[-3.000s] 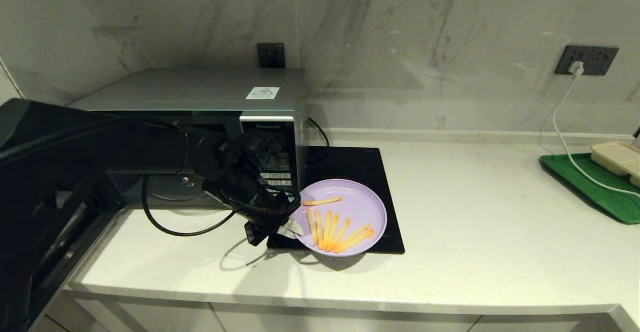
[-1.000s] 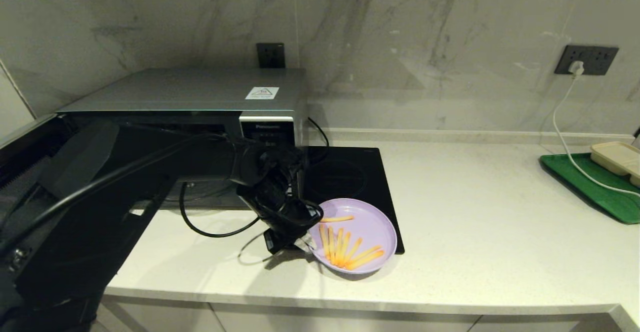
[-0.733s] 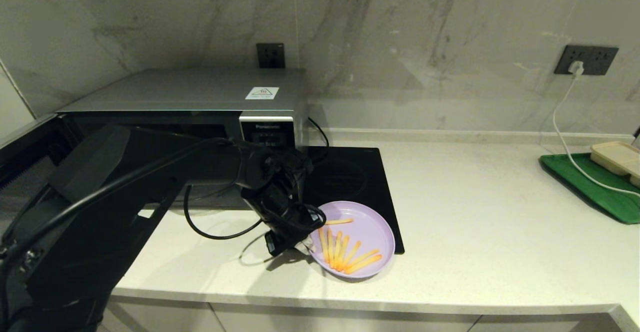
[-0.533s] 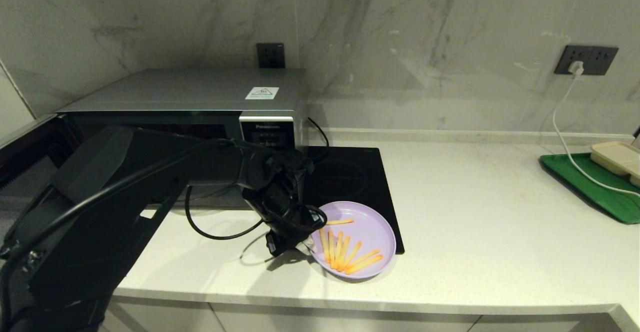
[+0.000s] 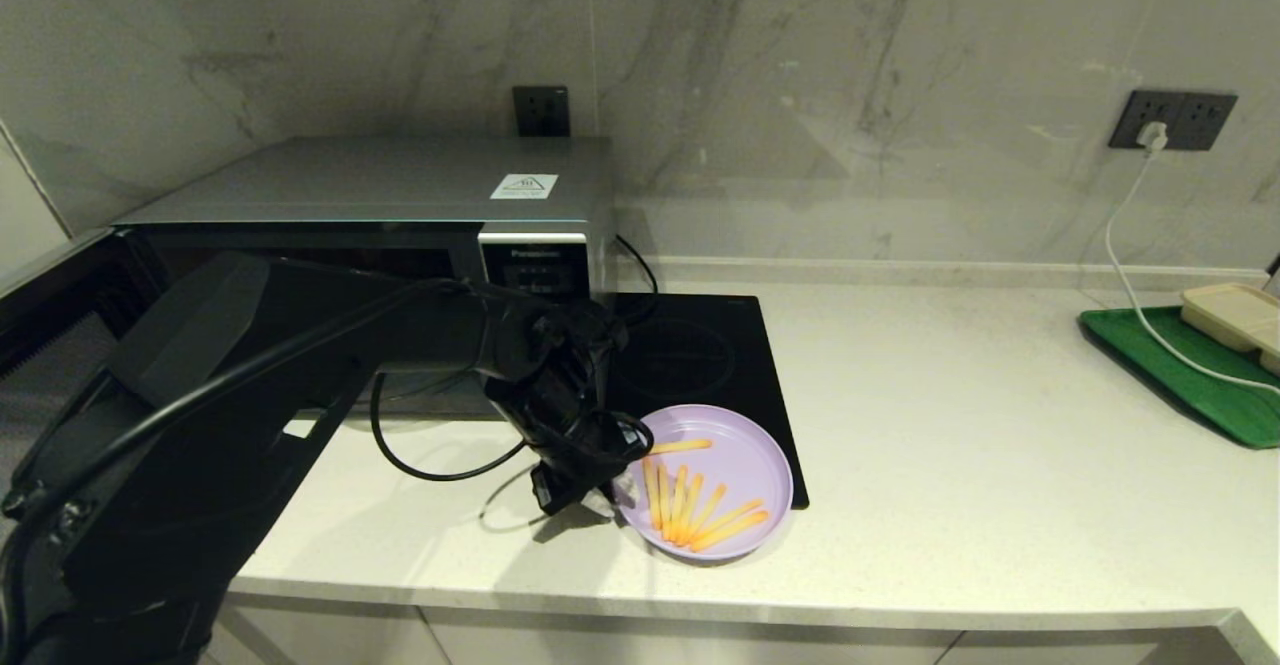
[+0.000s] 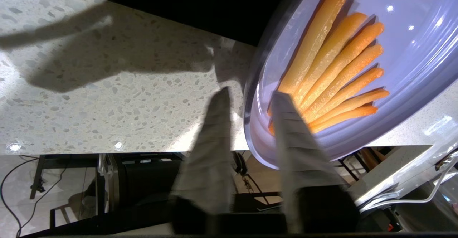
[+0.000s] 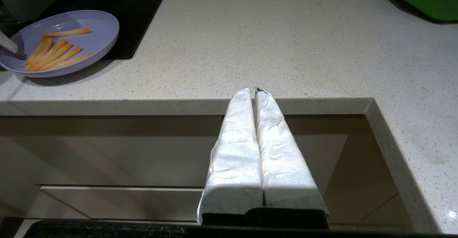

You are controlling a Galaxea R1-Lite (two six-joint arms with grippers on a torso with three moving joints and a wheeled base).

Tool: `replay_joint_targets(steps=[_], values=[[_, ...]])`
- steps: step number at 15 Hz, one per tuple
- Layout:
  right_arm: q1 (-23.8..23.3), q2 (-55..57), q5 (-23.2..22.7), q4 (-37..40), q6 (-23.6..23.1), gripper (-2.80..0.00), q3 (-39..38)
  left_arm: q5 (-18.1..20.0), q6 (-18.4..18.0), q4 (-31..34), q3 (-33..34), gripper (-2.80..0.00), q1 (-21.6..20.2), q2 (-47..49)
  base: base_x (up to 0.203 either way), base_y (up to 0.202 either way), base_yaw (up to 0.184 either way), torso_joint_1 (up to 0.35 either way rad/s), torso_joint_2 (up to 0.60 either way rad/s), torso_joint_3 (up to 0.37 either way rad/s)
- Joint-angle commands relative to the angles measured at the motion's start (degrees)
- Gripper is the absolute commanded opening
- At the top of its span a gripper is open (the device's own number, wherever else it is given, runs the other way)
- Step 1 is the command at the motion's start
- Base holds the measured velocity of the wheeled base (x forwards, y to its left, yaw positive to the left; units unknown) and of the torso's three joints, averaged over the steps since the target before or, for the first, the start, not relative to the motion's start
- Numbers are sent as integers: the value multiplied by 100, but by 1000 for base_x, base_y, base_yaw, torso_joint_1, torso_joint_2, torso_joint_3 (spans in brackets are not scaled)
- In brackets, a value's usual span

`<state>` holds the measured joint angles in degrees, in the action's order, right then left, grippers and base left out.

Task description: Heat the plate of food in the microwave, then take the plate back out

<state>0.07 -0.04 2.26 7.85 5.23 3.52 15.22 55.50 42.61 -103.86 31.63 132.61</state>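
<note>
A: Silver casing first: we take the microwave (image 5: 400, 180) as our landmark. Its door (image 5: 50, 295) stands swung open off its left side, and we see no plate in the part of the cavity the arm leaves in view.

B: Agreed. In front of the microwave's right corner we find the left gripper (image 6: 250, 94), low at the counter (image 5: 950, 425). Its jaws are spread a little, one finger outside the rim and one over the fries (image 5: 690, 515), and we see a gap, so nothing is pinched.

A: So the plate of food (image 5: 735, 445) sits on its own, just right of the microwave's front, its far side lapping the black hob (image 5: 700, 355).

B: And the right gripper (image 7: 254, 90) is parked far right of the microwave, below the counter edge, jaws pressed together.

A: How far along are we?

B: We judge the plate is out and set down. Whether it is heated, we cannot tell. If so, only shutting the door and pulling the arm away remain.
</note>
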Motion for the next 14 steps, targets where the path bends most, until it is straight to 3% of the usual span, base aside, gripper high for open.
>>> replay_joint_targets(steps=[1,6,10,11,12,14], values=[[1,4,2,6,4,-280,-1,16,31,20,-4,0,-6,-24,0,0,0,0,0,0],[1,4,2,6,4,-280,-1,29,57,112,65,0,-2,-389,0,0,0,0,0,0],[1,4,2,6,4,-280,-1,51,51,599,343,0,-12,-1449,0,0,0,0,0,0],[1,3,2,6,4,-280,-1,51,53,635,555,-258,-18,-1798,0,0,0,0,0,0],[1,4,2,6,4,-280,-1,52,60,657,807,-280,-21,-2179,0,0,0,0,0,0],[1,4,2,6,4,-280,-1,57,191,676,1296,-280,-19,-2948,0,0,0,0,0,0]])
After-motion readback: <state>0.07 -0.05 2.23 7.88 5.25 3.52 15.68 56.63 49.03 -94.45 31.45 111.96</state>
